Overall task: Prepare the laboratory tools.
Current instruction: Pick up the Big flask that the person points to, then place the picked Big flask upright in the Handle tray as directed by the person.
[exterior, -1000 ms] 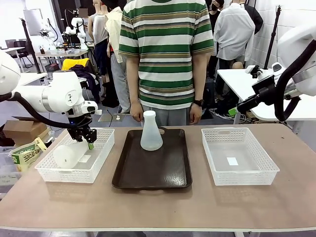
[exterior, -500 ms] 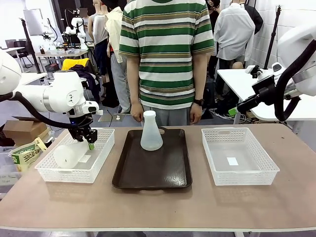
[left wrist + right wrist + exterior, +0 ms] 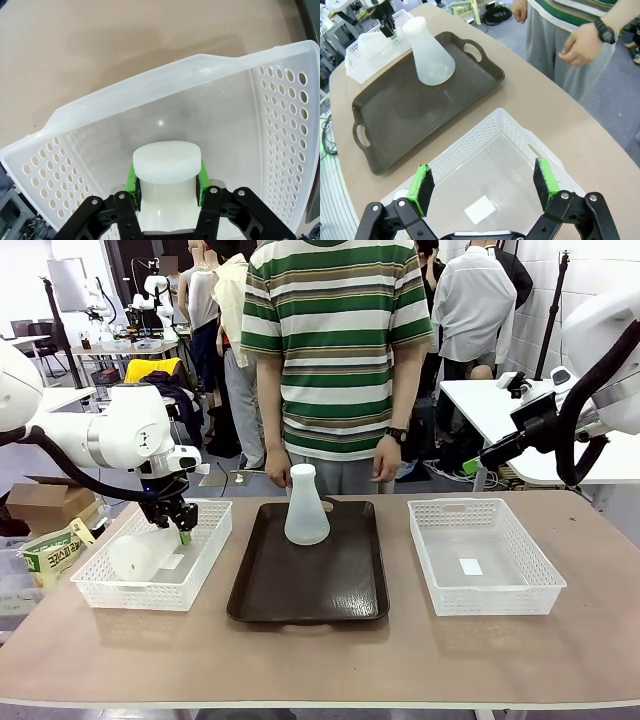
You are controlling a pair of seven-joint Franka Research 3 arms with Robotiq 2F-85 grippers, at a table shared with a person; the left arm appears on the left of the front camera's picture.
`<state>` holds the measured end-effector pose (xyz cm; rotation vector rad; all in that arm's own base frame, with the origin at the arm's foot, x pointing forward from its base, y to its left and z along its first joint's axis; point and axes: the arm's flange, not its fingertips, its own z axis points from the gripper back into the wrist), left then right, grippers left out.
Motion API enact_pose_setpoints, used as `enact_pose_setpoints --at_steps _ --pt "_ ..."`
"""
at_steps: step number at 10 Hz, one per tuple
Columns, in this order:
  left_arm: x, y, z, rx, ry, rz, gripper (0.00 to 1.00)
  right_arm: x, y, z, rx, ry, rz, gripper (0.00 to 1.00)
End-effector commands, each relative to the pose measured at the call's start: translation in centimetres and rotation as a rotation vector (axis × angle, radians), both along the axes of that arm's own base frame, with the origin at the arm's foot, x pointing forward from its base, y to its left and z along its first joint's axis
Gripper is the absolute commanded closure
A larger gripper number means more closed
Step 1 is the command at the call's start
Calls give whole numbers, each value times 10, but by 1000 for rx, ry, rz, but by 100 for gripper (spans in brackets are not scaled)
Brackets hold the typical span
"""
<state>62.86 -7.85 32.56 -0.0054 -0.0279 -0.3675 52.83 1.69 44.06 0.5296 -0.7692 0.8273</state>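
**A:** What have you got closest to the cameras?

**B:** On my left wrist view, the left gripper [image 3: 166, 186] has its green pads [image 3: 131, 181] pressed on either side of a flask neck, just under the flat round mouth of the lying flask [image 3: 166, 167]. So that hand is clamped on the flask. Around it I see the perforated walls of the left basket [image 3: 280, 120], with bare table beyond the rim.

**A:** And the other hand?

**B:** My right gripper [image 3: 484, 185] hangs above the right basket [image 3: 520, 132], fingers spread wide, nothing between them. A small white label lies on that basket's floor.

**A:** Now the table, from the front.

**B:** Three containers sit in a row across the table [image 3: 320, 660]. The left basket holds the flask on its side, base toward my side, neck toward the far end, where the left gripper [image 3: 181, 530] grips it. In the middle is the dark brown tray [image 3: 308, 590], and the upright flask [image 3: 305, 508] stands near its far end, apart from either arm. The right basket sits to the right, well apart from the tray.

**A:** Farther back?

**B:** A person in a striped shirt [image 3: 338, 340] stands at the far edge behind the tray, arms down, a watch on one wrist; the person's hand [image 3: 576, 46] hangs loose, touching nothing.
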Motion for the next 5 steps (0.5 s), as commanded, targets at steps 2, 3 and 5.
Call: enact_pose_setpoints --at_steps 2,3,5 --pt "4 2 0 -2 -4 4 100 0 1 -1 -8 -4 -8 0" --pt "4 2 0 -2 -4 4 100 0 1 -1 -8 -4 -8 0" --pt "4 2 0 -2 -4 4 100 0 1 -1 -8 -4 -8 0"
